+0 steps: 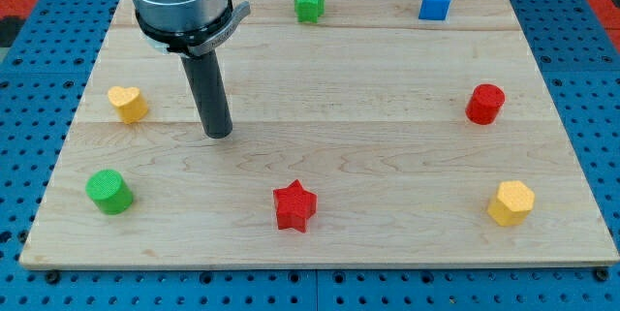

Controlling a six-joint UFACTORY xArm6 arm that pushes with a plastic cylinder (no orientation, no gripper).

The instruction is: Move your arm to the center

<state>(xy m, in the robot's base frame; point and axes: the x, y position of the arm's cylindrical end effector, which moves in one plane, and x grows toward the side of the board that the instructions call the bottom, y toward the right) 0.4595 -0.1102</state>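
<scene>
You see a wooden tabletop [320, 78] with seven blocks ringed around its edges, likely leaving the middle open as your target. There are no jaws here, only a dark rod; my tip [219, 134] rests left of centre, just right of the yellow heart [127, 104] and above the green cylinder [108, 192]. The red star [294, 205] sits at lower centre. The centre lies to the tip's right.

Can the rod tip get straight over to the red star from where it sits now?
Probably yes. My tip rests up and to the view's left of the red star, with only bare board between them.
</scene>
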